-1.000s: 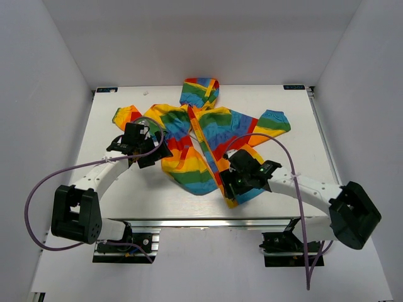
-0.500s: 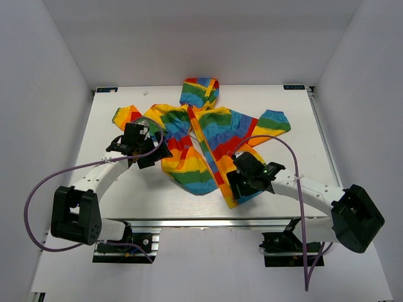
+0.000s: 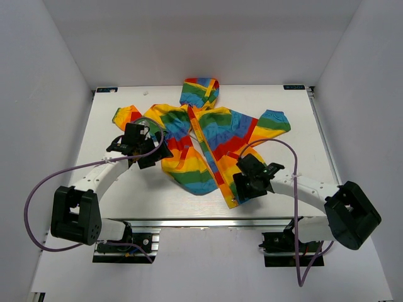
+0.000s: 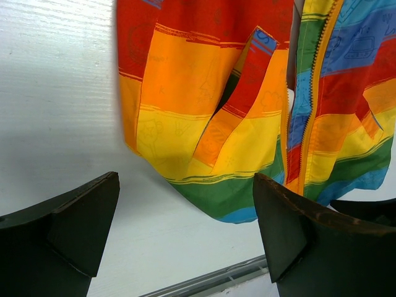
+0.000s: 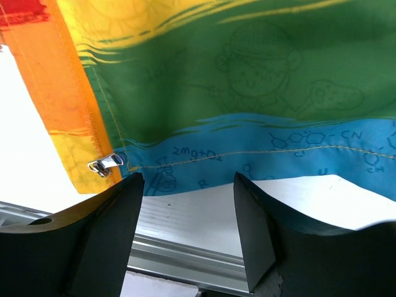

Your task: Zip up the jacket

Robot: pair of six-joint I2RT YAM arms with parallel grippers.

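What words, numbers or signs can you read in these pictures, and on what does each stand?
"2mg+O2" (roughly): faint print on the jacket, on its blue hem stripe, right wrist view.
Formula-like letters, perhaps "C-N": further right on that stripe, too faint to be sure.
Black label at the far left corner of the table, and another at the far right: too small to read.

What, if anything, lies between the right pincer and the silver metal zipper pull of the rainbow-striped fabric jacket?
Nothing visible does. The open right pincer hovers at the blue hem of the rainbow-striped fabric jacket; the small silver metal zipper pull lies uncovered on its orange band, close by.
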